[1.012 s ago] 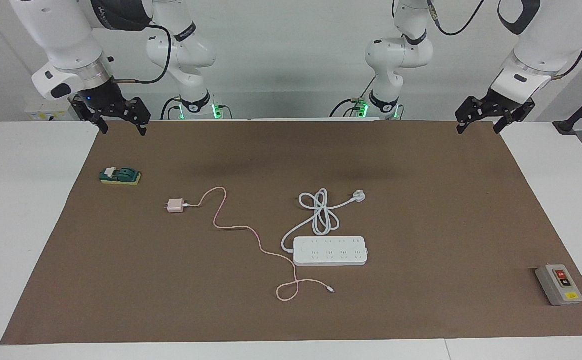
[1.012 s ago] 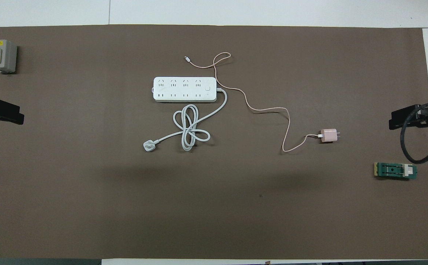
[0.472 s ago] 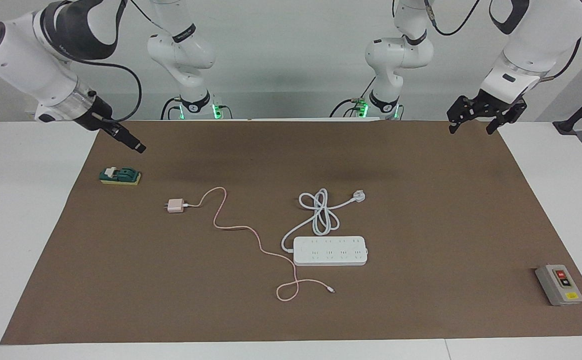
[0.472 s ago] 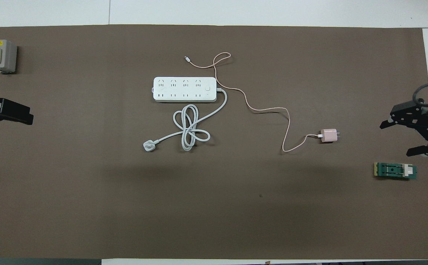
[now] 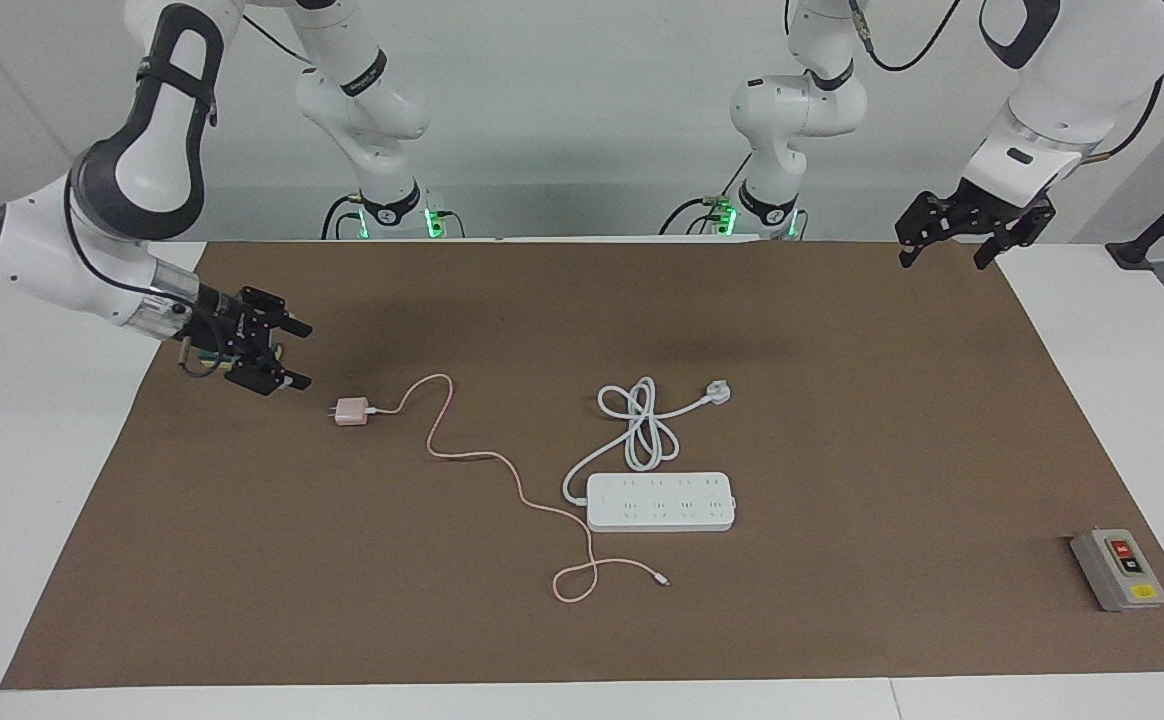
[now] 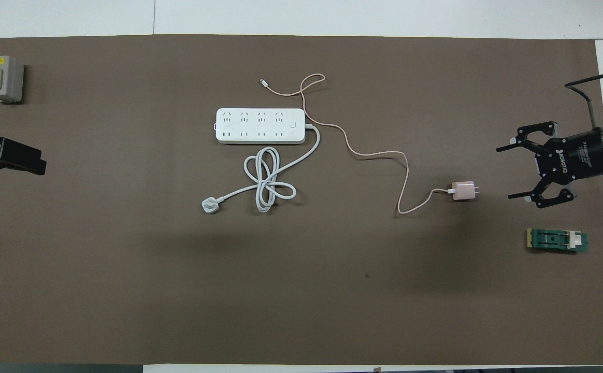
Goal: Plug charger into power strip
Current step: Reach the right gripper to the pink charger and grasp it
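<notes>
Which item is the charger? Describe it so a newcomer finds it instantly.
Start at the brown mat covering the table, then find the flat white rectangular power strip near its middle. Follow the thin pink cable toward the right arm's end to the small pale pink cube charger. Unlike the white three-pin plug, it is pink with two metal prongs.

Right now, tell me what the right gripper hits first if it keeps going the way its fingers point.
Probably the charger. The right gripper, fingers open, points toward its pronged end with bare mat between; it is well above the mat, and whether it would meet the charger or pass over is unclear.
</notes>
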Tool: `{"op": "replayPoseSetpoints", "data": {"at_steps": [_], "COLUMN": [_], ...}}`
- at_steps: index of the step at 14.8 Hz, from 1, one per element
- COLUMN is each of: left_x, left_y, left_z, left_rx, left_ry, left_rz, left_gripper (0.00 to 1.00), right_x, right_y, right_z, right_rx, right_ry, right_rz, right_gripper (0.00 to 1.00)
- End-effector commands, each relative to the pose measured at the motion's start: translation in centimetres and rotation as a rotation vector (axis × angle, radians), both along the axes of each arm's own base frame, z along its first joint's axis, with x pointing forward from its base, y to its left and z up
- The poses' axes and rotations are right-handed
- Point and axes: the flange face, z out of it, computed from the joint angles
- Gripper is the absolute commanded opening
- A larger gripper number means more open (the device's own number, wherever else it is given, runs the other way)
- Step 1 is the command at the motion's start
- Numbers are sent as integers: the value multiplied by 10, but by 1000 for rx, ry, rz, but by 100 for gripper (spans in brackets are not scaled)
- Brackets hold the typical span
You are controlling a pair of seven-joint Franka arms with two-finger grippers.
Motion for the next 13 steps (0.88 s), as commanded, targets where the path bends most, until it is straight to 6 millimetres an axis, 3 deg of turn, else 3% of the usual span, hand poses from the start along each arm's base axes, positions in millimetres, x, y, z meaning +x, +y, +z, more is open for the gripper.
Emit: {"op": "replayPoseSetpoints", "data": {"at_steps": [1, 5, 9, 13], "left_x": [-7, -6, 1, 9], "left_y": [5, 4, 0, -3], "left_z": [1, 1, -5, -17], "left_rx": [-11, -11, -15, -18], "left_ry": [-20, -26, -66, -62], "left_rz": [11, 9, 6, 6], "left_gripper": [100, 100, 100, 100], "right_x": [7, 10, 5, -1], "right_y": [-13, -2, 0, -12], "right_z": [-58, -103, -113, -135], "right_rx": [94, 114, 139, 153], "right_ry": [61, 105, 45, 27], "right_rz": [-118, -92, 17, 40], "right_gripper": [100, 100, 100, 100]}}
